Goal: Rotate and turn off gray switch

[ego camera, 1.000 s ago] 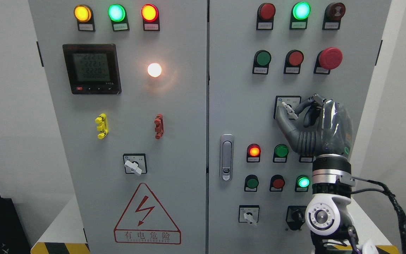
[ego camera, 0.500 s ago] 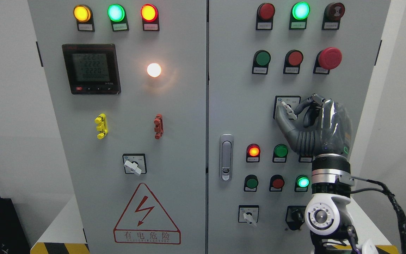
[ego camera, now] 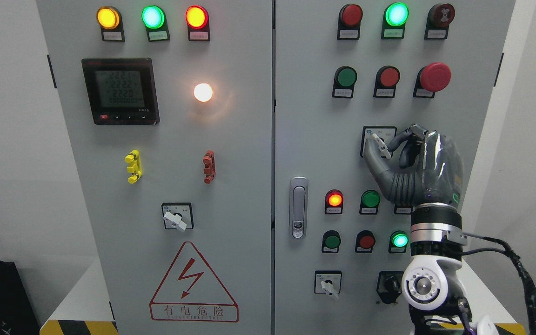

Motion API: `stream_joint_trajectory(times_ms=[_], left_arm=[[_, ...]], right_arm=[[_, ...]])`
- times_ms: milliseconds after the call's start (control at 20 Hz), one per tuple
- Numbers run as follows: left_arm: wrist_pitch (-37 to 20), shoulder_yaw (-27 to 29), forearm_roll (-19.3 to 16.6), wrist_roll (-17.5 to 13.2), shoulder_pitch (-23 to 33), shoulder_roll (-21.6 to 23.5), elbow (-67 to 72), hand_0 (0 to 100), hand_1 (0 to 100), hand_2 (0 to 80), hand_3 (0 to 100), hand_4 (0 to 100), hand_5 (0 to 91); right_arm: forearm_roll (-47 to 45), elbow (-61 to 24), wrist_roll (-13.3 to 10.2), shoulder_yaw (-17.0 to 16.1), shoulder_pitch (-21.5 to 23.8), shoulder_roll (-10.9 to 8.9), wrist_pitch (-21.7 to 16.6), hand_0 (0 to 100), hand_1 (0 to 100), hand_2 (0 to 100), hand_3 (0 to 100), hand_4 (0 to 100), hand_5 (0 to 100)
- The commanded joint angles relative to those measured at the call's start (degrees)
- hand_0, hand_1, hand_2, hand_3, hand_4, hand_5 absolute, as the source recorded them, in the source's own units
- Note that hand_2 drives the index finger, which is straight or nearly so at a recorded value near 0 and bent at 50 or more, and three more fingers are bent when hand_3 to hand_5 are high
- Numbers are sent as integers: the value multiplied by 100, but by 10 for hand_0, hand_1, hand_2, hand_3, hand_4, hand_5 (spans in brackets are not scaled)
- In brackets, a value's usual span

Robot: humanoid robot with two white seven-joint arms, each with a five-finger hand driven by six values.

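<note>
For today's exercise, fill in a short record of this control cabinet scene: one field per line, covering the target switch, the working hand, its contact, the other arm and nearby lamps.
target: gray switch on the right door, handle tilted up-left
working hand: right hand, arm rising from the lower right
contact: thumb and fingers closed around the switch handle
left arm: not in view
lamps below: red lamp lit, green lamp lit

Right hand [ego camera: 396, 153] has stayed in place on the gray switch [ego camera: 380, 144].
</note>
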Motion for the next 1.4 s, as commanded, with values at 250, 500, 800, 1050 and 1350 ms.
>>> stream_joint_trajectory(times_ms=[250,500,800,1050,1350], left_arm=[[1,44,106,-3,-53,1,-149,120,389,0,0,0,0],[1,44,114,-3,-53,1,-149,120,389,0,0,0,0],[1,44,114,-3,-53,1,-149,120,389,0,0,0,0],[1,44,114,-3,-53,1,-149,120,389,0,0,0,0],[1,44,114,-3,-53,1,-149,120,389,0,0,0,0]], right_arm=[[-8,5,9,14,-2,-88,-10,410,530,728,1000,962,1000],[-8,5,26,14,-2,-88,-10,465,520,729,1000,964,1000],[-8,5,26,14,-2,-88,-10,494,512,728,1000,966,1000],[-8,-4,17,14,-2,-88,-10,503,507,730,1000,967,1000],[-17,-12,17,14,7,-88,-36,441,487,738,1000,966,1000]])
